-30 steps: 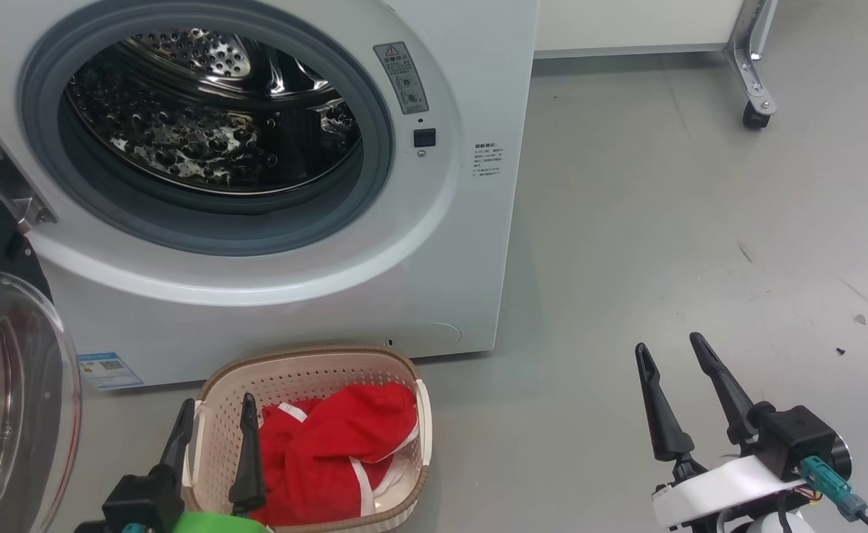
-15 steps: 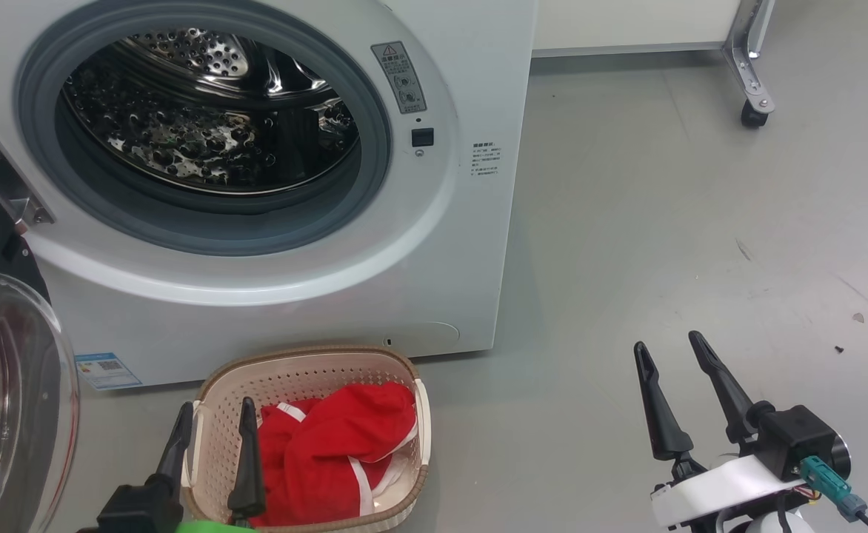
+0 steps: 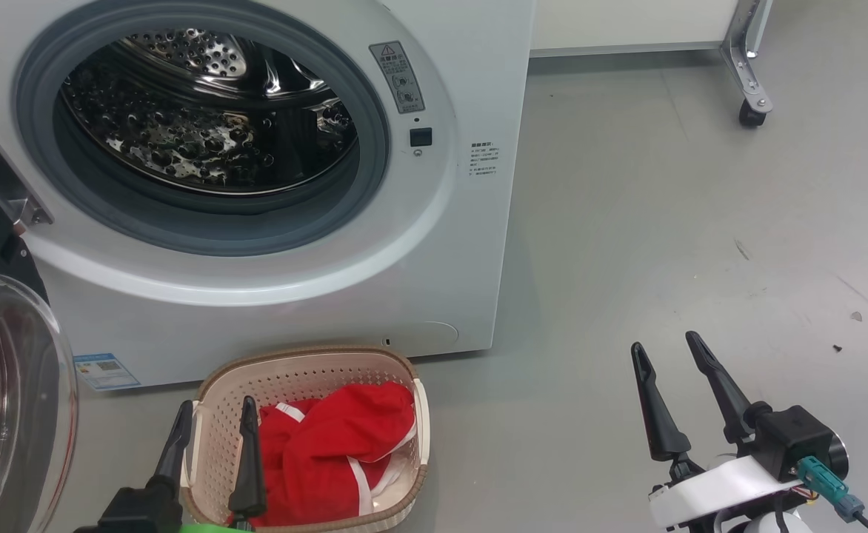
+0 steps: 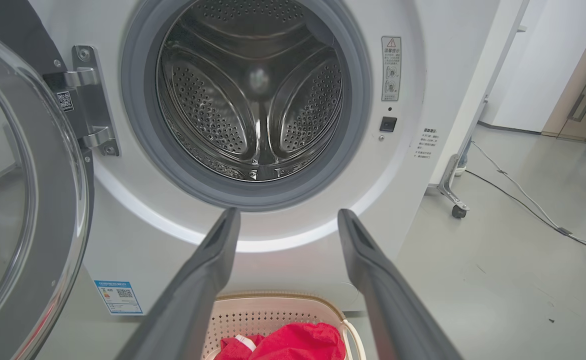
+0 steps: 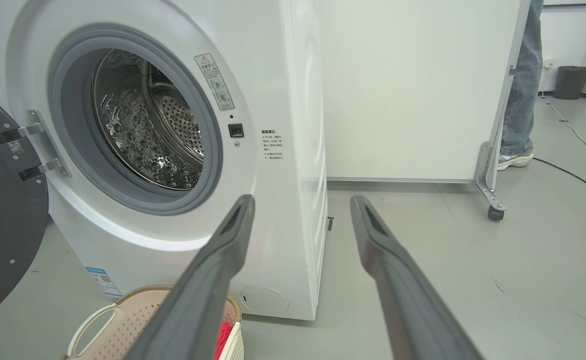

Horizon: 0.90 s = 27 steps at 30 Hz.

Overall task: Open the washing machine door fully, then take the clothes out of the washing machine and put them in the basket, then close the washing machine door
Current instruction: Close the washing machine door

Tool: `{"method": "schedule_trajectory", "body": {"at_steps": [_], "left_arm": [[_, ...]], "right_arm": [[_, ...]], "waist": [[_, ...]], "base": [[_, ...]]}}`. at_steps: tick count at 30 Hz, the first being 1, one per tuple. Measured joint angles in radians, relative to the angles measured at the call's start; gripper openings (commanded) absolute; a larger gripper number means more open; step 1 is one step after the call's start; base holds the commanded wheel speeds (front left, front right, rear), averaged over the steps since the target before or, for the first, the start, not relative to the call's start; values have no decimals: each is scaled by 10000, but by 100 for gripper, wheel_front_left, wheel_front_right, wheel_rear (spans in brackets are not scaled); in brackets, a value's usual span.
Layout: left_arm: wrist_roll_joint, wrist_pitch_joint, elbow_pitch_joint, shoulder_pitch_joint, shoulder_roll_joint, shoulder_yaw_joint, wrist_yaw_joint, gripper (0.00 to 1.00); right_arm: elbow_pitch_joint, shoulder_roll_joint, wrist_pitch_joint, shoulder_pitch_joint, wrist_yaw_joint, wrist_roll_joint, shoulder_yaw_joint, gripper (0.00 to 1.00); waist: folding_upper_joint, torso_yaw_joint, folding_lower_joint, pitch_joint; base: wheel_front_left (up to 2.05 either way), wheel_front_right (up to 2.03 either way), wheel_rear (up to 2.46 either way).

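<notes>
Red clothes (image 3: 330, 451) in the basket (image 3: 293, 379), washing machine door (image 3: 4, 414) wide open

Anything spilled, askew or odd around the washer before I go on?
Nothing stands out. The clothes lie inside the basket, the drum of the washing machine looks empty, and the washing machine door hangs open on the left.

The washing machine door (image 3: 12, 414) is cut off at the left edge. The near side of the basket (image 4: 273, 300) is cut off, and the left tool (image 4: 288, 212) covers its left wall. The warning label (image 3: 398, 75) text is illegible. The person (image 5: 520, 90) shows legs only.
</notes>
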Motion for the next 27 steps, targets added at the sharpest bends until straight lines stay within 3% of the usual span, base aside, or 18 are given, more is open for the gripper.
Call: {"method": "schedule_trajectory", "body": {"at_steps": [27], "left_arm": [[15, 42, -364, 153, 13, -29, 2, 100]], "right_arm": [[-8, 17, 0, 2, 0, 0, 23, 100]], "waist": [[0, -119, 0, -1]], "base": [[-88, 88, 0]]}}
